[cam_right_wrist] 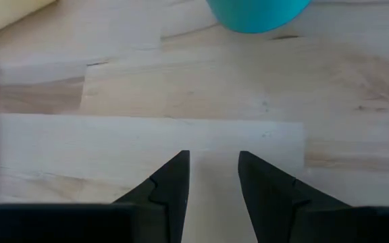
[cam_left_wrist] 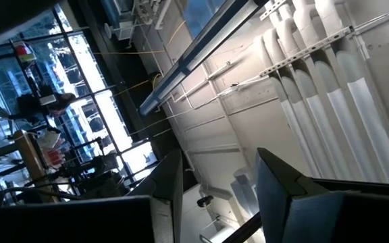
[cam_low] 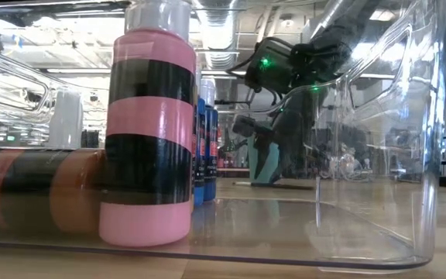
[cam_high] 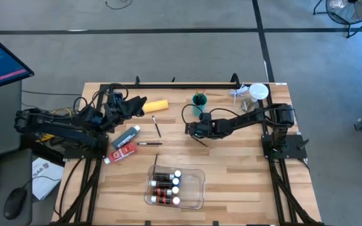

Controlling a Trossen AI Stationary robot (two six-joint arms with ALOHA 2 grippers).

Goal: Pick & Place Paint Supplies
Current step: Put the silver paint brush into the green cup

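Right pincer: hovering low over bare wood near mid-surface, its dark fingers standing slightly apart and gripping nothing. Just beyond it, the teal cup is standing upright toward the far edge of the surface, with dark stems sticking up out of it. One thin dark-handled brush is lying flat beside this pincer, on its left-arm side; a second brush is lying a little nearer the front. Left pincer: raised and tilted up toward the ceiling pipes at the far left corner, fingers parted with nothing between them. The yellow bottle is lying on its side just beside that pincer. The grey tube and the red tube are lying near each other on the left part of the surface, in front of the left arm. The clear tray is sitting at front centre, holding small white-capped paint bottles standing upright in a row near its middle, with others lying to their left; its right half is showing bare plastic.
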